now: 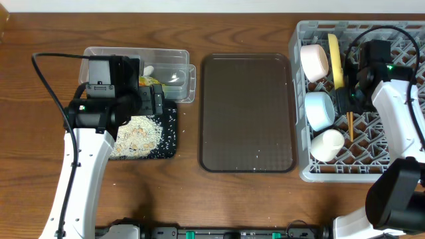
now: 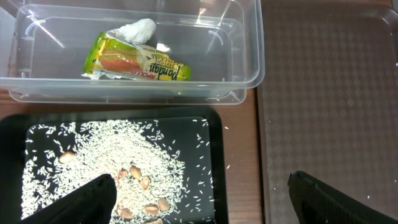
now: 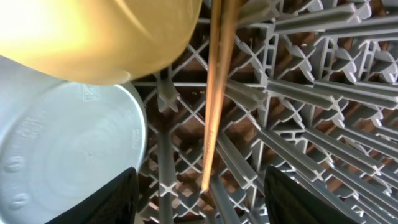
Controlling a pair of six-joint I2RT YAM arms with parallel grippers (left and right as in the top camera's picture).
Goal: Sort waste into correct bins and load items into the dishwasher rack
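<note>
The green-and-orange wrapper (image 2: 137, 63) and white scrap (image 2: 138, 30) lie in the clear tub (image 2: 249, 56). Rice grains (image 2: 112, 162) with some brown bits cover the black tray (image 2: 214, 143). My left gripper (image 2: 202, 202) is open and empty above the tray's right edge; it also shows in the overhead view (image 1: 156, 103). The grey rack (image 1: 302, 99) holds the white bowl (image 1: 315, 61), yellow plate (image 1: 337, 60), light blue bowl (image 1: 320, 109), white cup (image 1: 327, 145) and chopsticks (image 3: 214, 93). My right gripper (image 3: 202, 193) is open just above the chopsticks' tip, not touching them.
The dark brown serving tray (image 1: 247, 113) lies between the bins and the rack, with a few stray grains on it. The clear tub's lid edge (image 1: 191, 83) sticks out toward it. A black cable loops over the rack's far right corner (image 1: 398, 33).
</note>
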